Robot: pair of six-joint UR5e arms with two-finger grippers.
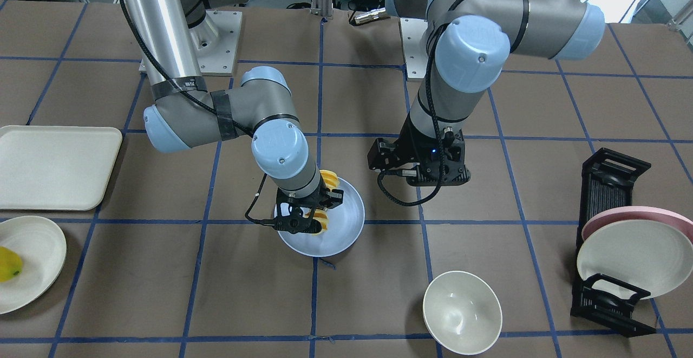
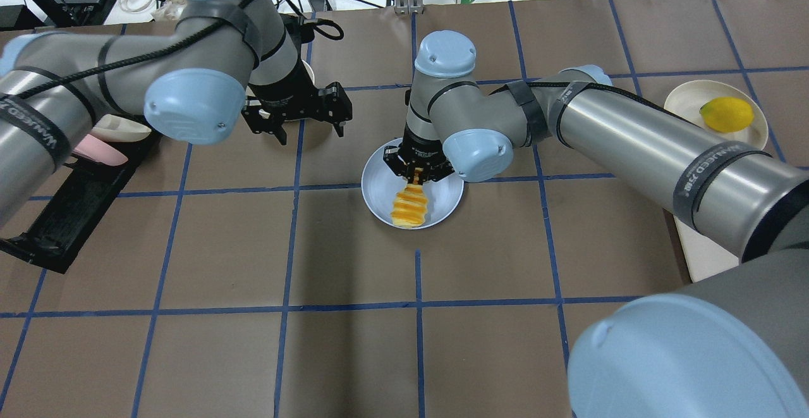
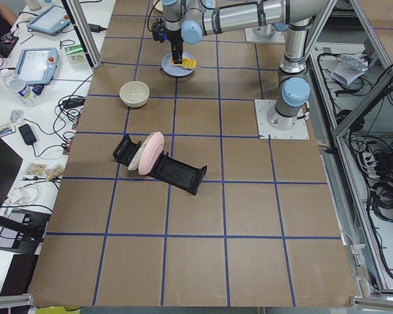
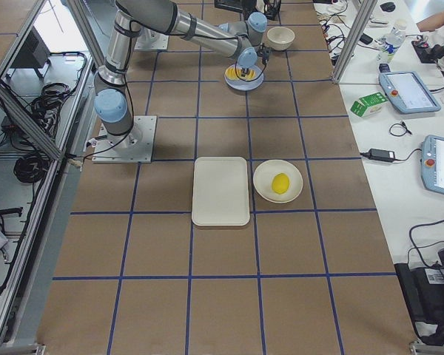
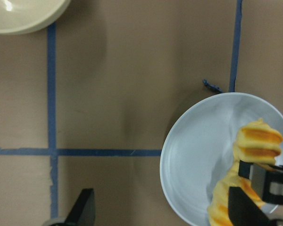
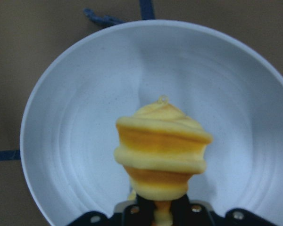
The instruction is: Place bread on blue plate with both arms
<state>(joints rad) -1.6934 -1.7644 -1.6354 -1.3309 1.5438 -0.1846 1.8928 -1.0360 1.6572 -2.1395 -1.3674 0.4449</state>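
Overhead exterior | right jaws pinch middle of bread [image 2: 409, 207] over blue plate [image 2: 378, 187] — left jaws spread

Desk [image 2: 354, 342] layout, told from the centre plate [image 2: 379, 193].
The bread [image 2: 409, 206] sits over both its halves, one end reaching the robot-side rim, the other sticking out past the right gripper [image 2: 419, 176] on the far side. The left gripper [image 2: 310, 133] hangs to its left, apart. A bowl [image 1: 460, 312] stands to its left on the far side, and a rack [image 1: 606, 184] holding two plates [image 1: 633, 260] lies further left. Well to its right are a tray [image 1: 54, 166] and, farther from the robot, a dish [image 1: 38, 239] with a lemon [image 1: 8, 265] on it.
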